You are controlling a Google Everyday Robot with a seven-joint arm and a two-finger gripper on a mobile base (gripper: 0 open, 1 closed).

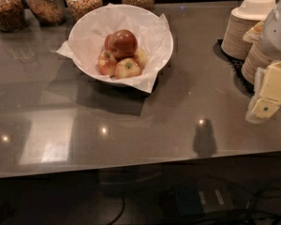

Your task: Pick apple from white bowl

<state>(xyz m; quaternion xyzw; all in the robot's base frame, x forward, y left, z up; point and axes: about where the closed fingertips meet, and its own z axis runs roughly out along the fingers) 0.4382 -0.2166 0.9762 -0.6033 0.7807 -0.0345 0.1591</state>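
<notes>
The white bowl (84,29) stands on the grey counter at the back left of middle, lined with crinkled white paper whose corners stick over the rim. The apple (122,42), large and deep glossy red, lies on top of several smaller yellow-and-red apples (127,68) in the bowl. My gripper (267,95) is at the right edge of the view, over the counter's right side, far to the right of the bowl. Only its cream-coloured end and part of the white arm show.
Stacks of beige disposable bowls (246,25) stand on a black mat at the back right, close behind my gripper. Several glass jars of grains (47,3) line the back edge. The counter's front edge (131,165) runs across the lower part.
</notes>
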